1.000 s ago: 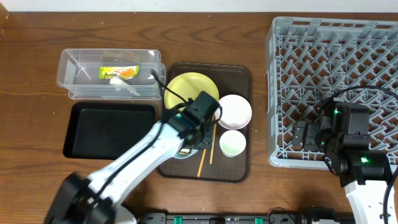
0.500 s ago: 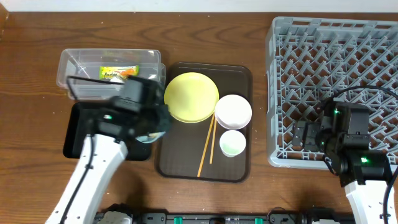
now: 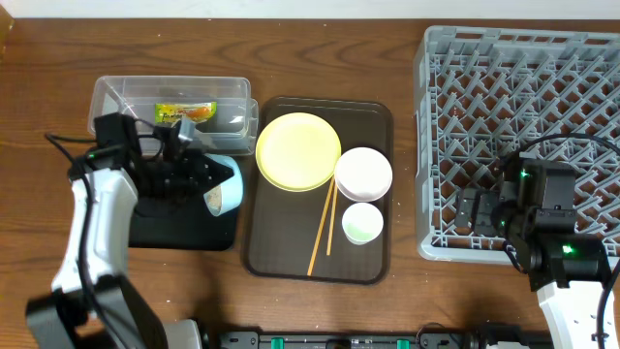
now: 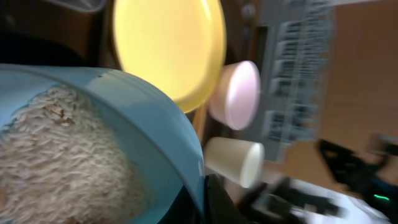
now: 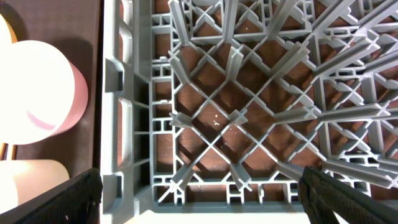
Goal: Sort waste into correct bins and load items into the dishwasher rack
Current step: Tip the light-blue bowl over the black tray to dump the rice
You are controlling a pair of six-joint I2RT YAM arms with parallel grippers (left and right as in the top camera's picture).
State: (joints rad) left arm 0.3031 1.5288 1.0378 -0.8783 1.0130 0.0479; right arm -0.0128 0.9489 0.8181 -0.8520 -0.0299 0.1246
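Nearest my left wrist camera is the blue bowl (image 4: 155, 130), heaped with rice (image 4: 62, 168). The left gripper (image 3: 199, 181) has its jaws clamped on the bowl's rim, and I see it holding the bowl tipped on its side above the right end of the black tray (image 3: 184, 230).

Just beyond, on the brown tray (image 3: 378, 116), lie the chopsticks (image 3: 322, 228), a small cup (image 3: 361, 224), a pale bowl (image 3: 364, 173) and the yellow plate (image 3: 297, 150). Behind the black tray sits the clear bin (image 3: 136, 95) with a green wrapper (image 3: 184, 111) inside.

On my right side, the right gripper (image 3: 481, 209) hangs over the near left corner of the dish rack (image 3: 523, 97). Its fingers (image 5: 62, 199) are spread wide apart with nothing between them.
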